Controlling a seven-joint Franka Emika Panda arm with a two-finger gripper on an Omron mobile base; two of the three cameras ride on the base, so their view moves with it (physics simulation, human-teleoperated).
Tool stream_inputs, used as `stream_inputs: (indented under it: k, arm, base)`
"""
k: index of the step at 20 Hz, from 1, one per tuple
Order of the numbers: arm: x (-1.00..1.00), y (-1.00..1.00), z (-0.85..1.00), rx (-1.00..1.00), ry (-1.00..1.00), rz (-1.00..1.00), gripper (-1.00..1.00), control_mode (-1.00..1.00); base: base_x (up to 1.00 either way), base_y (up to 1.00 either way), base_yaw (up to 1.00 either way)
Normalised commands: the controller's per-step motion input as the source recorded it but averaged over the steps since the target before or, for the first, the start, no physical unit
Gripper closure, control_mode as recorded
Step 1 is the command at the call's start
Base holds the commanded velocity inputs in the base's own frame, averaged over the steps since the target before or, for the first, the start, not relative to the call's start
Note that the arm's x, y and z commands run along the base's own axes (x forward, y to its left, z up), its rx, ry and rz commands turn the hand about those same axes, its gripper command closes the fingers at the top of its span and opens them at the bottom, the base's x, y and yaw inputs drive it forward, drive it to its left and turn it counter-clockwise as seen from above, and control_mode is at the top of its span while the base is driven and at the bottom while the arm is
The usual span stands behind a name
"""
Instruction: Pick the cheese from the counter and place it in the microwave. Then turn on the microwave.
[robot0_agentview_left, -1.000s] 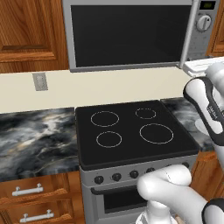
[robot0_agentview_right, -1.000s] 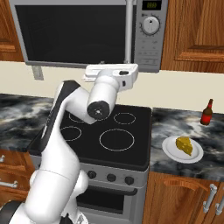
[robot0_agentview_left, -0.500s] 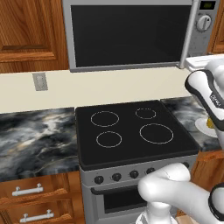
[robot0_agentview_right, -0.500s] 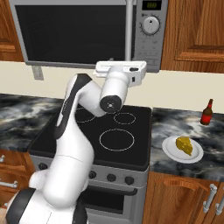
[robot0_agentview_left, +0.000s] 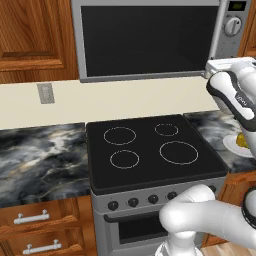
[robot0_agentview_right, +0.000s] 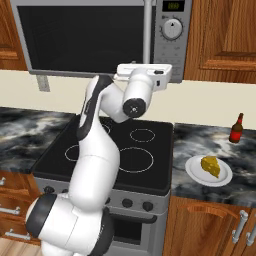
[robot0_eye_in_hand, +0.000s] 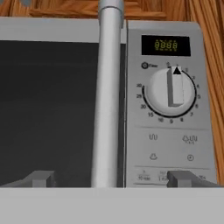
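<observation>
The cheese (robot0_agentview_right: 210, 165), a small yellow chunk, lies on a white plate (robot0_agentview_right: 194, 171) on the marbled counter (robot0_agentview_right: 200, 139) right of the stove; it also peeks out as the cheese (robot0_agentview_left: 244, 140) behind my forearm. The microwave (robot0_agentview_right: 90, 37) hangs above the stove with its dark door closed. My gripper (robot0_eye_in_hand: 113, 179) is open and empty, raised in front of the microwave's bar handle (robot0_eye_in_hand: 108, 96). One fingertip (robot0_eye_in_hand: 41, 178) stands left of the handle and the other below the white knob (robot0_eye_in_hand: 170, 89). The green display (robot0_eye_in_hand: 165, 44) is lit.
A black stovetop (robot0_agentview_right: 120, 152) with ring marks lies under my arm, above an oven with black knobs (robot0_agentview_left: 133, 202). A brown bottle (robot0_agentview_right: 236, 129) stands at the back of the right counter. Wooden cabinets flank the microwave, and more counter (robot0_agentview_left: 40, 155) runs left.
My hand has swung right and slightly up, closer to the microwave's handle. The jaws stayed open. Cheese, plate and bottle have not moved.
</observation>
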Motion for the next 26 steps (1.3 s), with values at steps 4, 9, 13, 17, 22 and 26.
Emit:
stream_inputs:
  k: [4, 9, 13, 17, 22, 26]
  arm:
    - [0.48, -0.02, 0.00, 0.00, 0.00, 0.00, -1.00, -1.00]
    - [0.53, 0.00, 0.04, 0.01, 0.00, 0.00, -1.00, -1.00]
    - [0.50, -0.04, 0.09, 0.02, 0.00, 0.00, -1.00, -1.00]
    - [0.36, -0.06, 0.09, 0.02, 0.00, 0.00, -1.00, -1.00]
    - [0.20, -0.01, 0.02, 0.00, 0.00, 0.00, -1.00, -1.00]
    - [0.00, 0.00, 0.00, 0.00, 0.00, 0.00, 1.00, -1.00]
  base:
    - [0.00, 0.00, 0.00]
    - [0.00, 0.00, 0.00]
    - [0.00, 0.00, 0.00]
    - [0.00, 0.00, 0.00]
    - [0.00, 0.00, 0.00]
    - [0.00, 0.00, 0.00]
